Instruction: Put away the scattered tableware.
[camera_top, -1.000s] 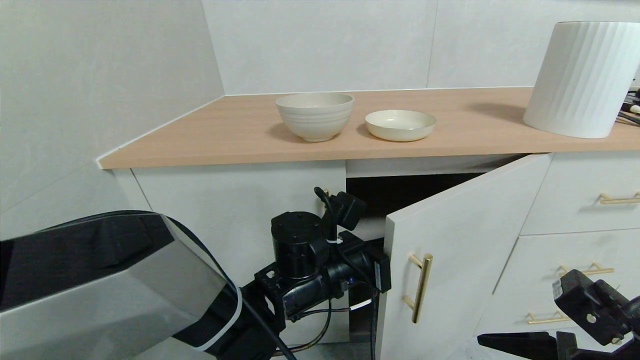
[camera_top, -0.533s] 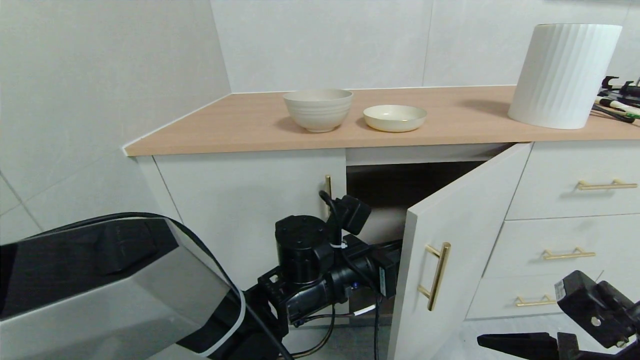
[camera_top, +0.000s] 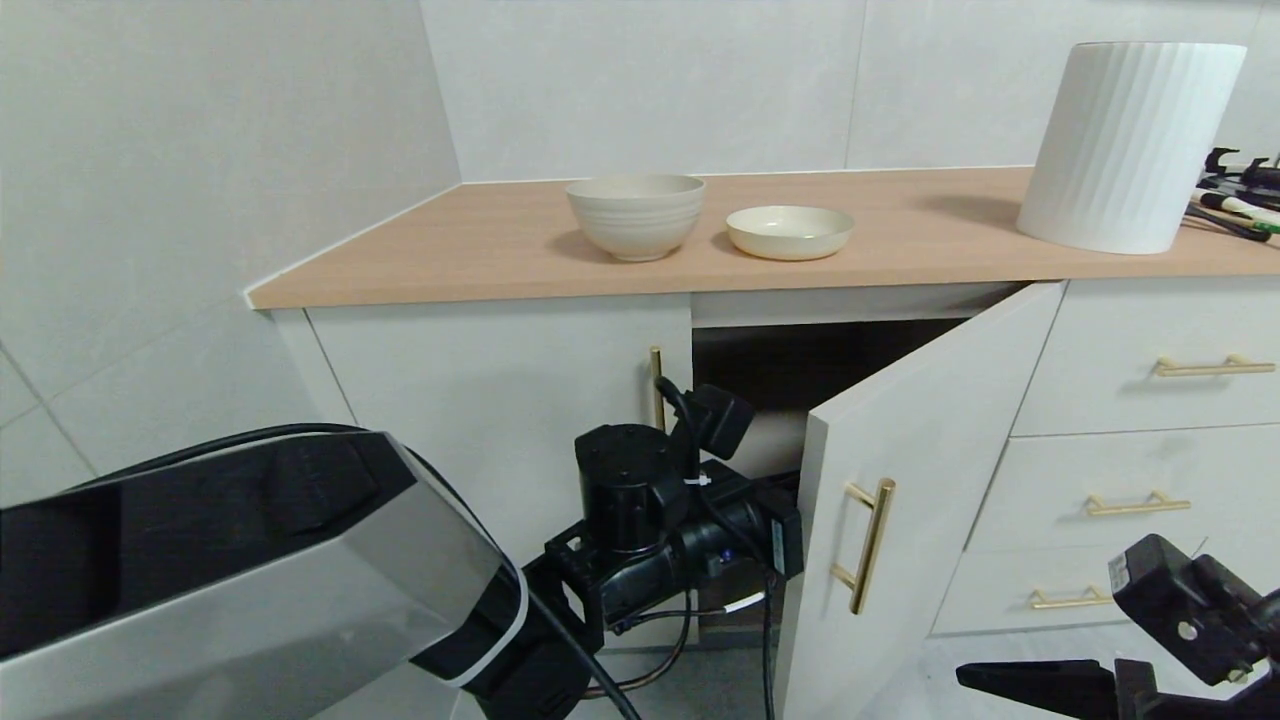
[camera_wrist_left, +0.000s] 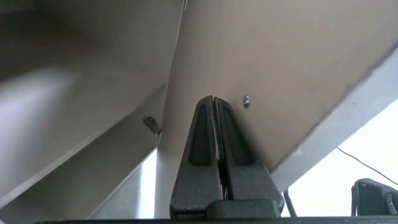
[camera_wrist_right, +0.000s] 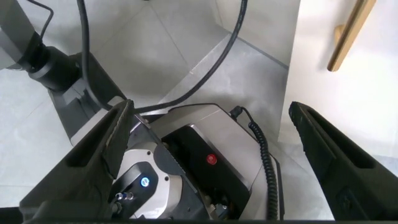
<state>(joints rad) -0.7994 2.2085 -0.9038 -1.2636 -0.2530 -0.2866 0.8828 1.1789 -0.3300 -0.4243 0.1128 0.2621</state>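
The left gripper (camera_wrist_left: 213, 102), pinched closed, sat behind the open cabinet door (camera_top: 930, 430); the right gripper (camera_wrist_right: 210, 109) gaped wide. A bowl (camera_top: 636, 213) and a dish (camera_top: 790, 231) stood side by side on the surface (camera_top: 480, 250).

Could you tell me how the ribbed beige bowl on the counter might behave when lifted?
The ribbed beige bowl looks rigid and probably breakable if dropped. Its rounded wall may slip in a grip. Its narrow foot suggests a rim push could tip it.

Noted camera shift since a second ago. Found left gripper (camera_wrist_left: 213, 99) advanced slightly toward door (camera_top: 930, 450).
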